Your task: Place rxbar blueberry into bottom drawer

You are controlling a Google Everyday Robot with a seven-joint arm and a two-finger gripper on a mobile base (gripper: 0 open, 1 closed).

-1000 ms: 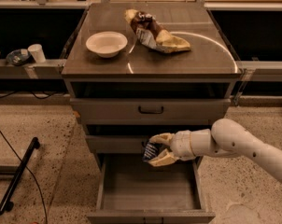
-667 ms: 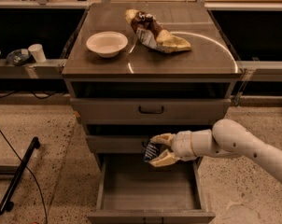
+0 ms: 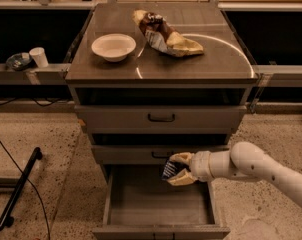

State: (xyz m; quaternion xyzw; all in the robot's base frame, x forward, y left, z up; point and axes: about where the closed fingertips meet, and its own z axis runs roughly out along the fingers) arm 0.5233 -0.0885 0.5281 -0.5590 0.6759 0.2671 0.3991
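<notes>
The rxbar blueberry (image 3: pixel 170 170), a small dark navy bar with pale text, is held between the tan fingers (image 3: pixel 181 158) of my gripper (image 3: pixel 177 169). The gripper is shut on it and hangs just above the back right part of the bottom drawer (image 3: pixel 136 204), right in front of the middle drawer's face. The bottom drawer is pulled open and its plain grey tray shows nothing inside. My white arm (image 3: pixel 256 166) reaches in from the lower right.
A white bowl (image 3: pixel 113 46) and a brown, white and yellow snack bag (image 3: pixel 166 33) lie on the cabinet top. The two upper drawers (image 3: pixel 161 118) with black handles are shut. A black bar (image 3: pixel 18 188) and cable lie on the floor at left. A cup (image 3: pixel 39 57) stands on the left shelf.
</notes>
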